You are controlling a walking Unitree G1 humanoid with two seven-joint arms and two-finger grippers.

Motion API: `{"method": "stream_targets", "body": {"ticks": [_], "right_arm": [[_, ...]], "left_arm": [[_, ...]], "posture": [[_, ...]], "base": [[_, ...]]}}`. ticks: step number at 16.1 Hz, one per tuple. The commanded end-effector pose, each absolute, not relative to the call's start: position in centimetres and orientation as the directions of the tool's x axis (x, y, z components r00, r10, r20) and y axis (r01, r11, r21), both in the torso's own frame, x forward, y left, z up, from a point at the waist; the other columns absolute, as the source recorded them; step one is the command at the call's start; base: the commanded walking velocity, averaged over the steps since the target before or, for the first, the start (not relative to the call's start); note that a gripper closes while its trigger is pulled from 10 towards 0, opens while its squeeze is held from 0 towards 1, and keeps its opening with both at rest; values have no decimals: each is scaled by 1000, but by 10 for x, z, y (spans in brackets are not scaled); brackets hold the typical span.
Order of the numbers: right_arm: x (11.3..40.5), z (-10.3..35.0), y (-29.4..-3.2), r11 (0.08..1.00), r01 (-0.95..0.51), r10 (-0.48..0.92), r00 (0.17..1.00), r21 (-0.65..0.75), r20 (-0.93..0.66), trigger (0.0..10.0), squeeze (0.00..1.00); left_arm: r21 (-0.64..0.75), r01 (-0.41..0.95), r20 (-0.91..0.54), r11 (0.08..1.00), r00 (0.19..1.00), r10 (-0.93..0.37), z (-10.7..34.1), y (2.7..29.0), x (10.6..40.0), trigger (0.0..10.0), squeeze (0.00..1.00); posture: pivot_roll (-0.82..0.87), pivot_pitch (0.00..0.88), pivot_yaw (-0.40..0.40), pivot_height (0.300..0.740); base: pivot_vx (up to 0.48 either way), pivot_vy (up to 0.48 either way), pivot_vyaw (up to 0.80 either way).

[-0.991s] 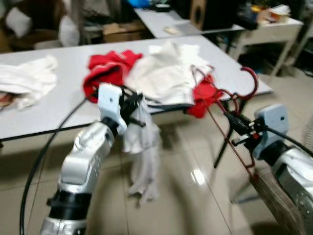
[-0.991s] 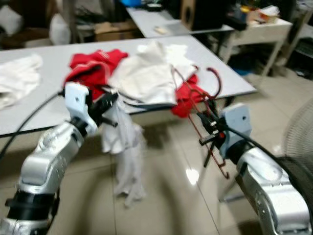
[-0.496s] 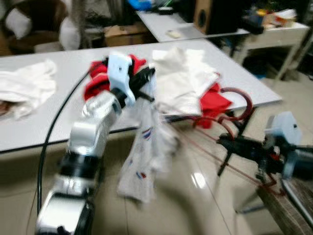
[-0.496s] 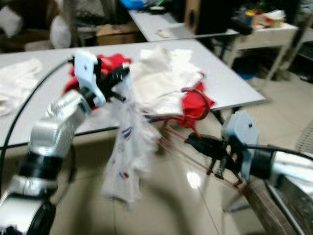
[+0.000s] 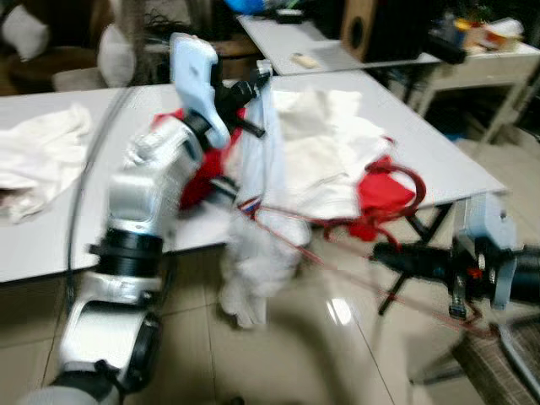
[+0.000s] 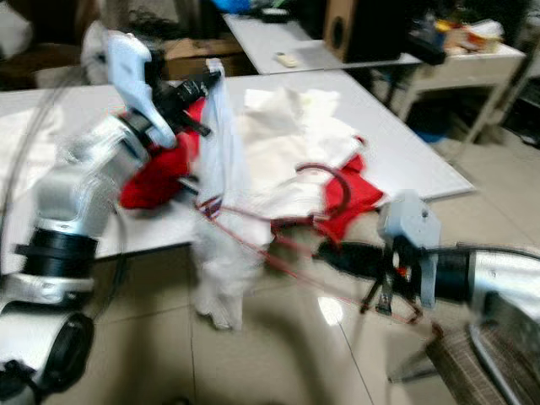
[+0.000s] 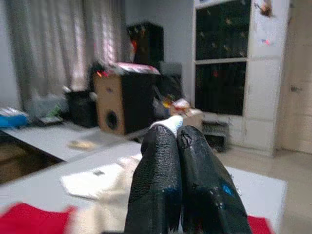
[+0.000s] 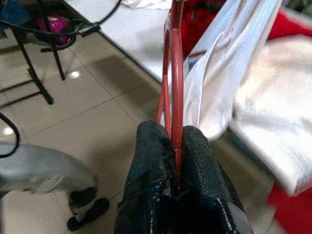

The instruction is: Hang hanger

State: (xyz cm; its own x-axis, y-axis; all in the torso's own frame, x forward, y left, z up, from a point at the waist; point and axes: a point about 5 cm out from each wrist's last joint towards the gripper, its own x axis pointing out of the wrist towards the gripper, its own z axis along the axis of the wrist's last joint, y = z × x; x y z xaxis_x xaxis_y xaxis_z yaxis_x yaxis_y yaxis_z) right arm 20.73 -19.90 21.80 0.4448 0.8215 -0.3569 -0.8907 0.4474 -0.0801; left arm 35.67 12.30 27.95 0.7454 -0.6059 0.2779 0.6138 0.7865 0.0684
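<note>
my left jaws [image 5: 253, 84] are raised above the near edge of the grey counter [image 5: 51, 232], pressed together on a pinch of thin white cloth; in the left wrist view the two black pebbled fingers [image 7: 156, 190] meet with a scrap of white fabric showing at their tips; the white garment [image 5: 257, 228] hangs from that pinch in a long limp drape, down past the counter's near edge toward the glossy tiled floor [image 5: 304, 354], bunched and crumpled at its lower end; my right jaws [image 5: 388, 253] reach out low over the floor, in front of the counter's near right corner, clamped on the red hanger [image 5: 337, 224]; the right wrist view shows the thin red wire [image 8: 174, 87] running straight out from between the closed fingers [image 8: 151, 161]; the hanger is a slim bent frame, its long arm slanting across into the hanging garment, its curved hook near the counter's right edge; on the counter lie soft heaps: red cloth [image 5: 202, 164] behind my left arm, a cream pile [image 5: 325, 152] toward the right edge, white cloth [image 5: 38, 160] at the left; open floor spreads below and between my arms; a second counter [image 5: 337, 51] and cluttered furniture stand beyond; everything is motion-blurred.
</note>
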Motion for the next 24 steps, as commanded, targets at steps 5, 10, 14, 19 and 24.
{"method": "stream_targets", "body": {"ticks": [5, 10, 14, 19, 24], "right_arm": [[227, 221, -196, 446, -883, 816, 468, -147, -338, 10000, 0], [242, 228, -196, 475, -856, 807, 517, -205, -286, 10000, 0], [251, 234, -197, 491, -840, 802, 539, -230, -258, 10000, 0], [289, 251, -209, 553, -752, 727, 646, -358, -235, 10000, 0], [368, 375, -232, 854, -188, 389, 849, -484, 358, 10000, 0]], "left_arm": [[126, 671, 401, 730, 639, -657, 328, 118, 340, 10000, 0], [142, 708, 481, 692, 561, -673, 362, 116, 326, 10000, 0], [191, 764, 480, 617, 475, -737, 375, 102, 311, 10000, 0], [208, 825, 542, 526, 351, -764, 390, 97, 294, 10000, 0], [199, 829, 640, 523, 294, -710, 407, 102, 281, 10000, 0]], "posture": [[-145, 0, -22, 740], [-139, 0, -26, 740], [-135, 0, -24, 740], [-114, 0, -51, 740], [-102, 0, -66, 740]], "base": [[356, 0, 0], [357, 0, 0], [0, 0, 0], [0, 0, 0], [0, 0, 0]]}}
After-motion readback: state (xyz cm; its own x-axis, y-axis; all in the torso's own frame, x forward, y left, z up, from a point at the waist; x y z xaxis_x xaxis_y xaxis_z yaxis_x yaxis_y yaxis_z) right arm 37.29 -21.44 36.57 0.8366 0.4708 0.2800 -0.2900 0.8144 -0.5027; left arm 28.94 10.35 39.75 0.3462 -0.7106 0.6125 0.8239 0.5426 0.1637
